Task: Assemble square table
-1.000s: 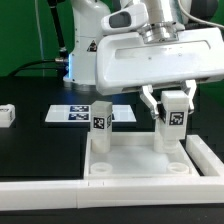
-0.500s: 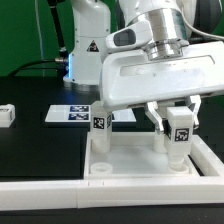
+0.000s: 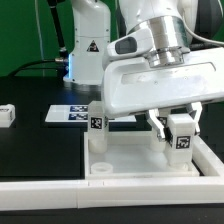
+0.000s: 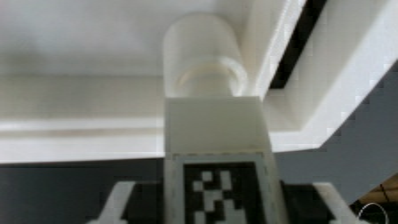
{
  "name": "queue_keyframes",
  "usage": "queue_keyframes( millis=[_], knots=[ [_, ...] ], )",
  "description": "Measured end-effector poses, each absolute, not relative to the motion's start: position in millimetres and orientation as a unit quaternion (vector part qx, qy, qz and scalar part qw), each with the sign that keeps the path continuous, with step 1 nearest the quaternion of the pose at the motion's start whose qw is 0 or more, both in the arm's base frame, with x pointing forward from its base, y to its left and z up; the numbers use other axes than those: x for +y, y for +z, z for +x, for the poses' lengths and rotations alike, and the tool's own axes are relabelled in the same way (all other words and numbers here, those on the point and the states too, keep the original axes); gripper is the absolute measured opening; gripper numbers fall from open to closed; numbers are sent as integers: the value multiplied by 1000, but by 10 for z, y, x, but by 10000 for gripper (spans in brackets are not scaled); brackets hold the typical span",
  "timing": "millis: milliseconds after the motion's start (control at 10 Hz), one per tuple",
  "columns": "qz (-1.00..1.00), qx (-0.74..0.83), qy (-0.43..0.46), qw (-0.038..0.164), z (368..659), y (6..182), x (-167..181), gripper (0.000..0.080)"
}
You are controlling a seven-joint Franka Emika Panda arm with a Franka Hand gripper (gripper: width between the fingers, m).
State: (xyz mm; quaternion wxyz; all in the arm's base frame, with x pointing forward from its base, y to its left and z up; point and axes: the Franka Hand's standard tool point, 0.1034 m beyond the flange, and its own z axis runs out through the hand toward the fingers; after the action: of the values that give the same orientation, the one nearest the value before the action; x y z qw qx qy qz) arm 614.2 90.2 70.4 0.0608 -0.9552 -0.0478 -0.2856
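Underneath, a black desk [image 3: 40, 150] is seen, backed by a green wall [image 3: 20, 40], with the arm's white base [image 3: 85, 50] set at the far side. The marker board [image 3: 65, 113] is laid flat on the desk, and a small white tagged block [image 3: 5, 115] is placed at the exterior view's left edge. A long white bar [image 3: 40, 192] is run across the foreground.

The square table top [image 3: 135, 165] is laid just behind that bar, and one leg [image 3: 99, 124] is stood upright at its corner toward the exterior view's left. A second leg [image 3: 180, 138] is clamped upright between the fingers of the hand [image 3: 178, 128], over the top's corner toward the exterior view's right.

Its lower end is touching the top. Part of the marker board is hidden by the arm and the standing leg, and the small block is cut off by the frame. In the wrist view the held leg [image 4: 214, 150] is blurred, and its tag is cut off.
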Motion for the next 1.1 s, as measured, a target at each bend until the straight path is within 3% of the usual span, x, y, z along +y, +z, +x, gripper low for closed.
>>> queue_keyframes(
  millis=[800,900,1000,1100],
  knots=[
    [-956,-54,-281,66,6131,620,1043,288],
    [-956,-54,-281,66,6131,619,1043,469],
    [-956,-54,-280,66,6130,619,1043,585],
    [-956,-54,-280,66,6130,618,1043,585]
  ],
)
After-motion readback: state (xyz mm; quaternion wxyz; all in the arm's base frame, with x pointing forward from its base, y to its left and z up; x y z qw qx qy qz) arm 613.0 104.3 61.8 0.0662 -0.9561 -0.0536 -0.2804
